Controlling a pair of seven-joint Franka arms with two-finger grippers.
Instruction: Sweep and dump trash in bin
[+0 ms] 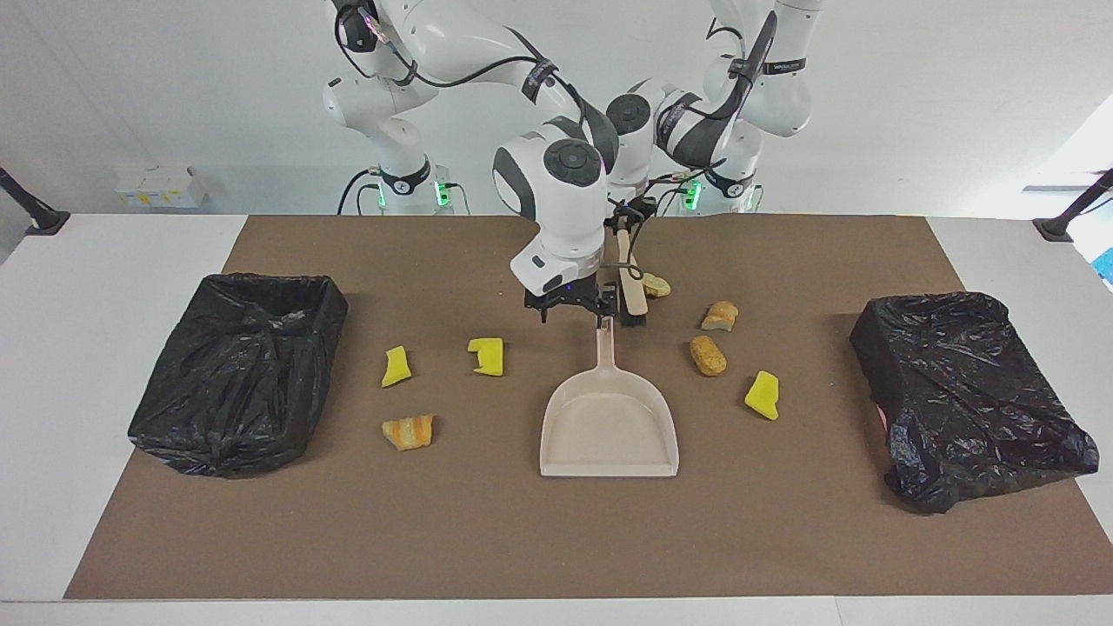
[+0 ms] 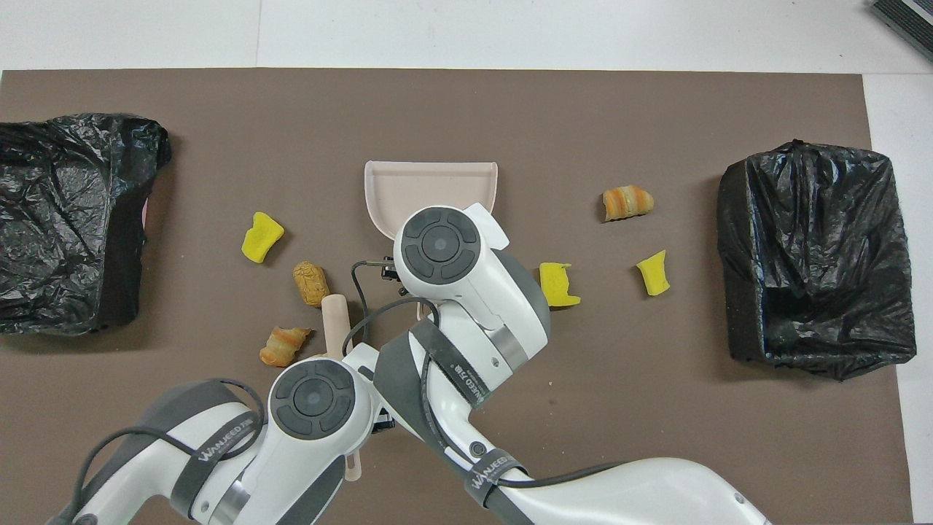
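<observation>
Brown mat covers white table.

Robotics lab, two white arms at brown-matted table, bare white wall

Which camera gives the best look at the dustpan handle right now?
The facing view. There the dustpan handle shows nearly full length, with the right gripper at its end nearest the robots. In the overhead view the right arm covers the handle almost entirely; only the dustpan tray shows clearly.
</observation>
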